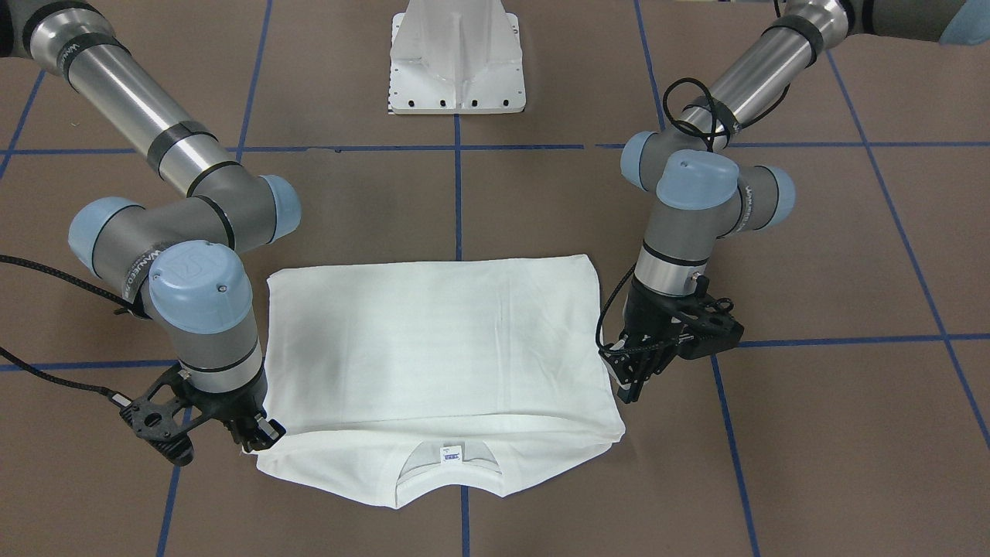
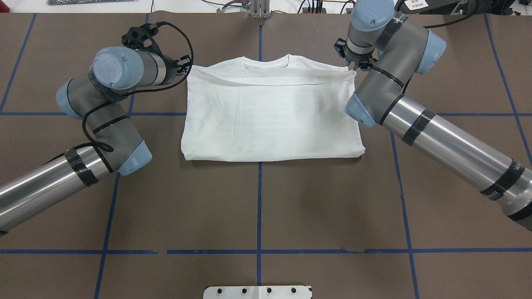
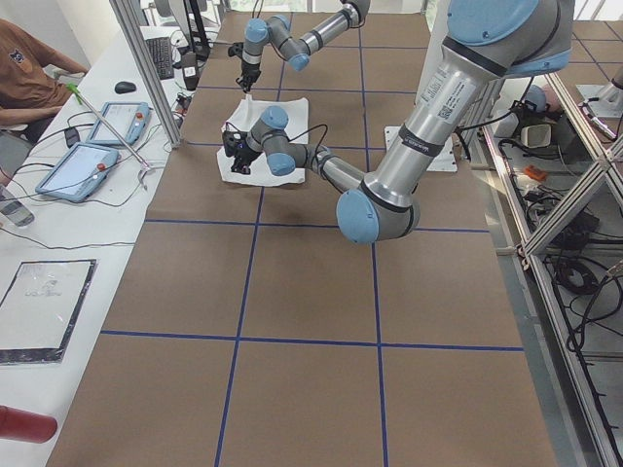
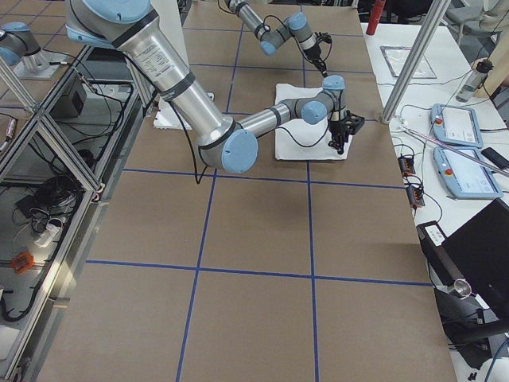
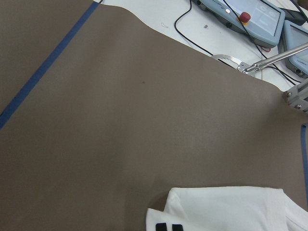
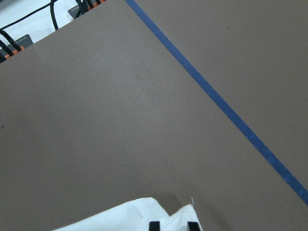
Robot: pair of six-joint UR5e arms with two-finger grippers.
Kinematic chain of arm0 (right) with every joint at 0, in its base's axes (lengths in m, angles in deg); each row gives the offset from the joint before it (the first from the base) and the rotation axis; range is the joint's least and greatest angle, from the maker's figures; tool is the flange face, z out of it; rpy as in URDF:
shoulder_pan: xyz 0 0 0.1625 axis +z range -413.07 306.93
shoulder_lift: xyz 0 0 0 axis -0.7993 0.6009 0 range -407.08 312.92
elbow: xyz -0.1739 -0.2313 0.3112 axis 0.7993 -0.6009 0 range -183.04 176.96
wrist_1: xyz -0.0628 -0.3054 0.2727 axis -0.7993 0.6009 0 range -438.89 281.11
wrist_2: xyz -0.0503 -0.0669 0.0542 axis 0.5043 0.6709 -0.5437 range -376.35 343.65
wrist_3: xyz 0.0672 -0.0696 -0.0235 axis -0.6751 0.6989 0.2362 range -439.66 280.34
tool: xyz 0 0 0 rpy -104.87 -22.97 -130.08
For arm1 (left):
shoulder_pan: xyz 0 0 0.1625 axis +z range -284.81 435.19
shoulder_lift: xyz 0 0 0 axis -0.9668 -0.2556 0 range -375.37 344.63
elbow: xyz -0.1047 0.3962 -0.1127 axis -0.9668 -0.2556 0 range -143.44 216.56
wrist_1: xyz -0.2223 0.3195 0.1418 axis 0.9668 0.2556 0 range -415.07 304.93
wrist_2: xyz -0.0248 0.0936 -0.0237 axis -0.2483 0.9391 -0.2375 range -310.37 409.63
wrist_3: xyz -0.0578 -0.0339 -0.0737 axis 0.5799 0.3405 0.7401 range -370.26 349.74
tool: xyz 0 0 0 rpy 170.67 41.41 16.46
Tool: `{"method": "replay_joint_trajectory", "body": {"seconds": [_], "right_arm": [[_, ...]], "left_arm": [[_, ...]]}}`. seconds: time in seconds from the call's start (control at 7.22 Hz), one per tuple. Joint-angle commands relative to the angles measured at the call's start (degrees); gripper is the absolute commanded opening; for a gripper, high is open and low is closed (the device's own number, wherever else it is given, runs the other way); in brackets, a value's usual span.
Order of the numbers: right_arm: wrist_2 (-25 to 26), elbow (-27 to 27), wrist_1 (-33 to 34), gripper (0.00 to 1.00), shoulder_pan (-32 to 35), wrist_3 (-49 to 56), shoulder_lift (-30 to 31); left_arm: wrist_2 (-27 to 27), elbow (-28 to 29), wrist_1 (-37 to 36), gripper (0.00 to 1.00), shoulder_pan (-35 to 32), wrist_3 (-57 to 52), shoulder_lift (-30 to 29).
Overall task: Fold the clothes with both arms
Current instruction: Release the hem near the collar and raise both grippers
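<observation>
The shirt point(image 1: 433, 340) lies in the middle of the brown counter point(image 1: 541, 201), folded into a flat rectangle. Its collar point(image 2: 266, 63) end points away from the robot, toward the front-facing camera, and the label point(image 1: 450, 455) shows inside the neck opening. The upper layer's free edge runs across the shirt just short of the collar, so a strip of the lower layer with the neckline shows beyond it. The opposite, folded edge lies nearest the base point(image 1: 456, 62), well apart from it.

The left arm point(image 1: 742, 77) reaches in from the robot's left, and the left claw point(image 1: 636, 383) points down at the left corner of that free edge. In the left wrist view its fingertips point(image 5: 161, 227) sit almost together just above the cloth's edge, holding nothing. The right arm point(image 1: 131, 100) comes in on the other side, with the right claw point(image 1: 259, 439) low at the right corner of the same edge. In the right wrist view its fingertips point(image 6: 154, 225) stand apart with a raised bit of the corner between them, so this claw is parted rather than clamped.

Blue tape lines point(image 1: 458, 193) divide the counter into squares, and one runs under the shirt's middle. In the left side view a person point(image 3: 29, 68) sits at a white desk point(image 3: 58, 243) beside the counter, with two tablets point(image 3: 78, 165) lying on it
</observation>
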Motion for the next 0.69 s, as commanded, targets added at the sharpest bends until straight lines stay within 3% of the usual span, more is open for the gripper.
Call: {"method": "replay_joint_trajectory", "body": {"seconds": [0.0,0.28,0.55], "right_arm": [[-0.71,1.0,-0.1,0.68,0.15,-0.27,-0.24],[-2.83,10.35,-0.19,0.74,-0.28,-1.14,7.88],[-3.18,24.23,-0.28,0.76,-5.79,-7.09,20.34]], "left_arm": [[0.0,-1.32,0.08,0.49,-0.78,0.43,-0.09],[-0.18,-6.84,1.56,0.5,-1.22,-0.09,1.83],[-0.44,-8.19,2.1,0.54,-1.31,0.26,2.28]]}}
